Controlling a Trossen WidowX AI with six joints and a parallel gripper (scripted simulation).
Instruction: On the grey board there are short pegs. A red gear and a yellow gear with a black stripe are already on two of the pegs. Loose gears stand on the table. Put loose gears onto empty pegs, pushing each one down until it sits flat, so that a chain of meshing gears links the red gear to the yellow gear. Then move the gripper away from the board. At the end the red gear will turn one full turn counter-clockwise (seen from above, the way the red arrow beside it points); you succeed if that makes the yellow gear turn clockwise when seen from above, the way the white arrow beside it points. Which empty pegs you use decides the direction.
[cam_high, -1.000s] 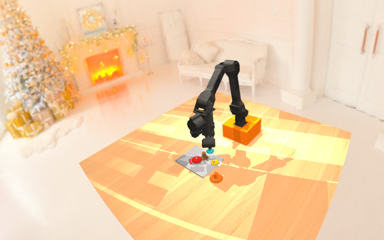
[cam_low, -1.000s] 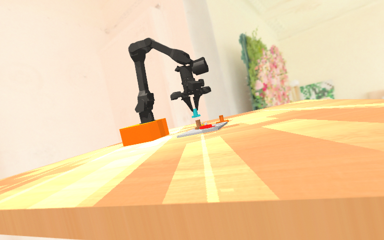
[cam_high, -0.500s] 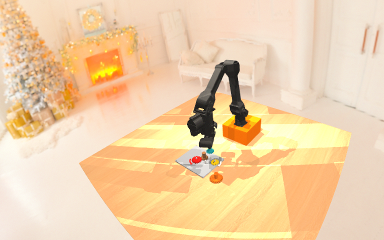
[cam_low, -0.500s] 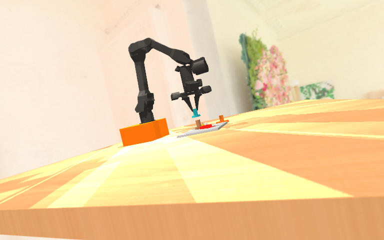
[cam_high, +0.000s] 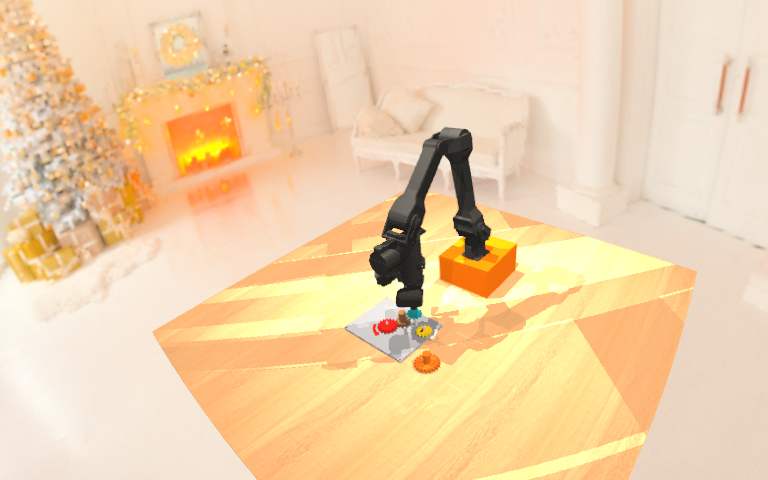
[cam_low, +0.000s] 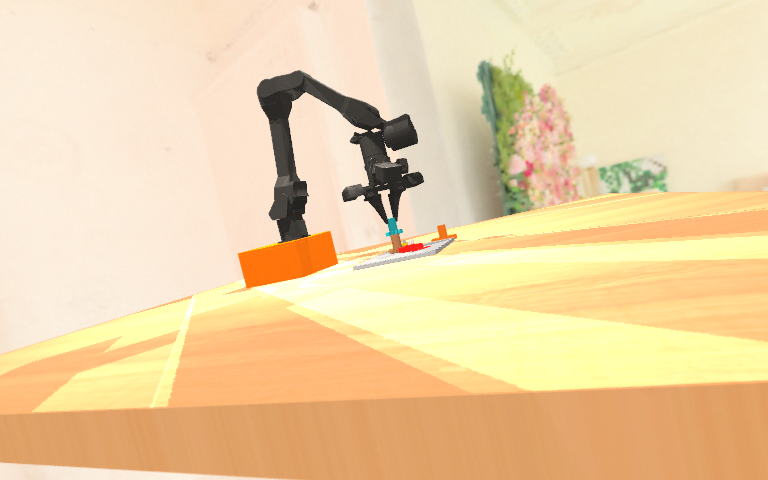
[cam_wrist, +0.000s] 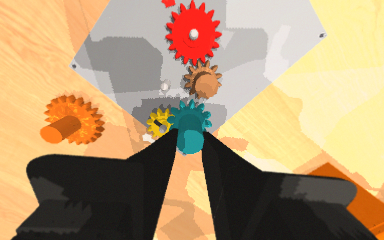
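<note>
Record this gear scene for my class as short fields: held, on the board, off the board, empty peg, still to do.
Held: teal gear with a round handle, in the black gripper, above the board
On grey board: red gear; brown gear; black-striped yellow gear
Off board: orange gear
Empty peg: one visible
To do: seat teal gear

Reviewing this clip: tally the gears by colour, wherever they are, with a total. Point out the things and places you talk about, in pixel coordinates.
Red gear (cam_high: 387, 326) (cam_low: 412, 247) (cam_wrist: 180, 37): 1
Yellow gear (cam_high: 423, 331) (cam_wrist: 153, 123): 1
Brown gear (cam_high: 402, 321) (cam_low: 395, 243) (cam_wrist: 205, 85): 1
Teal gear (cam_high: 414, 313) (cam_low: 393, 230) (cam_wrist: 191, 120): 1
Orange gear (cam_high: 426, 363) (cam_low: 442, 233) (cam_wrist: 90, 122): 1
Total: 5
</note>
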